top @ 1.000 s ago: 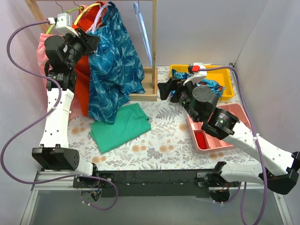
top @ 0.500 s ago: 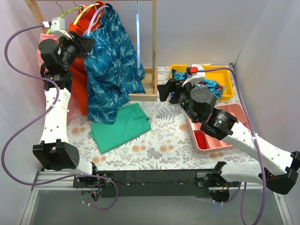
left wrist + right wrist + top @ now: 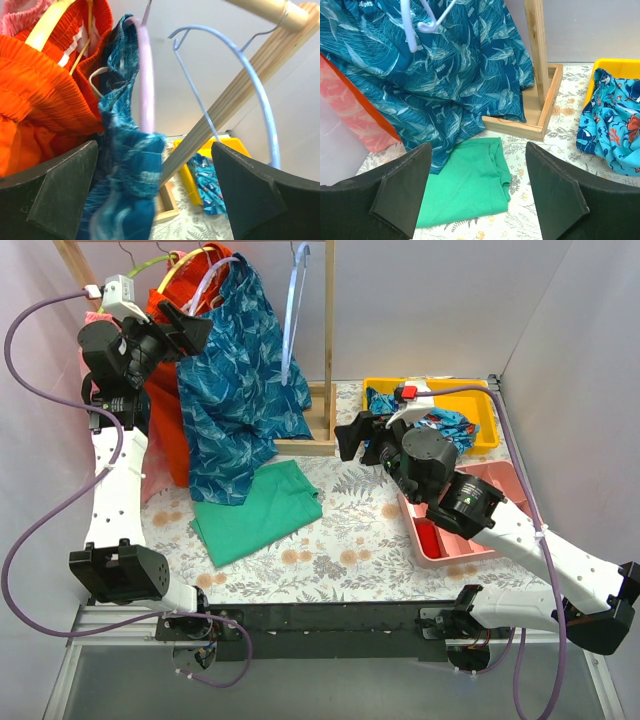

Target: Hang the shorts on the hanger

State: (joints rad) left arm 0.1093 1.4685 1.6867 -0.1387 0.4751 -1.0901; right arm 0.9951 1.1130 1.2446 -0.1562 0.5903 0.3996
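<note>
The shorts (image 3: 235, 390) are hanging at about eleven o'clock in the top view, bunched over the hanger (image 3: 146, 90), which is hooked on the wooden rack (image 3: 328, 340) just beside the orange shorts (image 3: 170, 420). The left gripper (image 3: 190, 325) is hovering at their nine o'clock side with its fingers spread wide and nothing pinched between them, so the step in hand is looking like the letting-go and backing away. To do it well, the arm should be pulling straight back toward nine o'clock with the fingers spread, so that no pad is dragging the fabric off the thin plastic arm or rocking the hook. The light-blue hanger (image 3: 290, 310) is dangling at the shorts' two o'clock and should be avoided. The cloth is sitting unevenly, so a slow retreat is giving it the best chance of staying put. The right gripper (image 3: 350, 437) is waiting near the centre, fingers likewise spread and empty, pointing toward ten o'clock above the green cloth (image 3: 258, 510).
</note>
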